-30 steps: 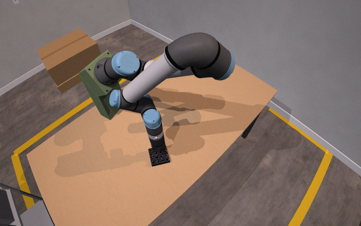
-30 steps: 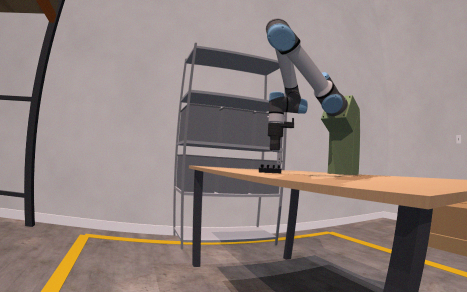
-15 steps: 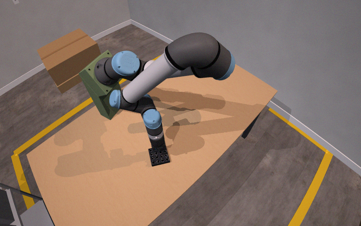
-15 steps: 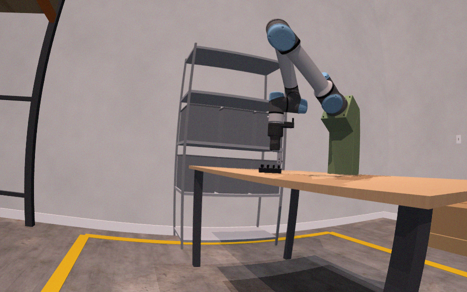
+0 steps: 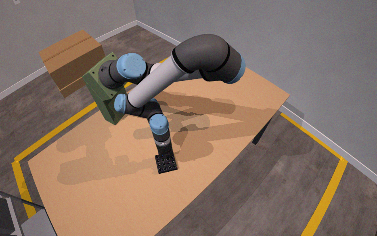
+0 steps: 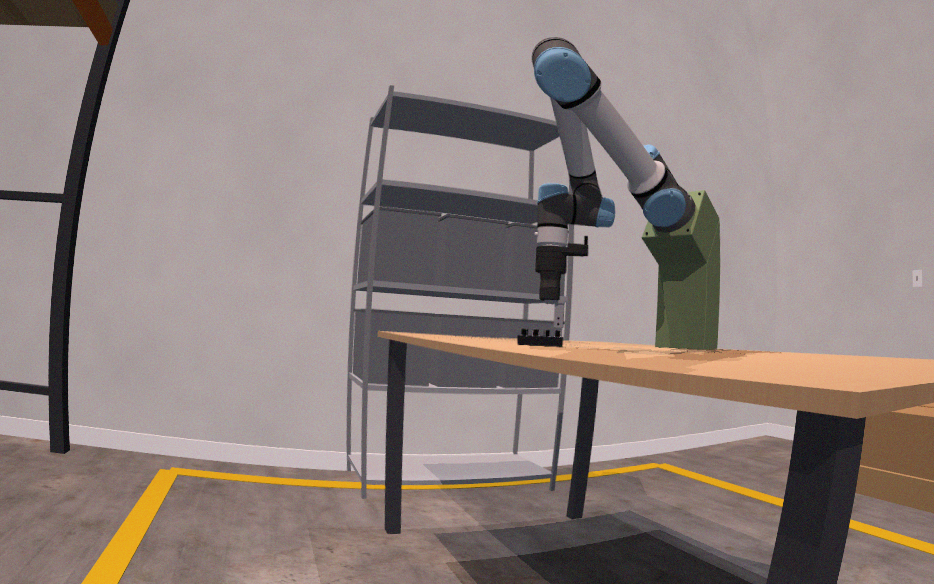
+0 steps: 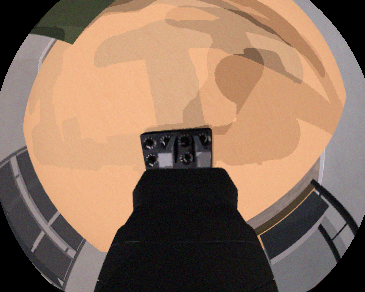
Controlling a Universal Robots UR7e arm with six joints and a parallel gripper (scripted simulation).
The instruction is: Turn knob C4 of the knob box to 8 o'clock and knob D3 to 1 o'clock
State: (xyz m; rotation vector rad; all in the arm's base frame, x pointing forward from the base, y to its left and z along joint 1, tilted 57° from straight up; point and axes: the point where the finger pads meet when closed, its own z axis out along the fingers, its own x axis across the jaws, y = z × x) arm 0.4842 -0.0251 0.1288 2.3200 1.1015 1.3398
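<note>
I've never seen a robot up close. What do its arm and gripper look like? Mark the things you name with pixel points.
The arm [image 5: 153, 82] [image 6: 619, 138] has smooth, light grey tubes, dark grey rounded joints and round blue caps. Near its end is a pale silvery band. The gripper [image 6: 558, 319] has a chunky black body and slim grey fingers, with small dark dots on the side. I can't make out any loose cables.

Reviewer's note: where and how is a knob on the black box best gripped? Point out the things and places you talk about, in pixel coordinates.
Likely from straight above, pinching opposite sides of the knob: the knobs [image 5: 169, 167] [image 6: 535, 332] [image 7: 149, 143] stand up from the box's top [image 7: 160, 135], with neighbours crowding any sideways approach.
</note>
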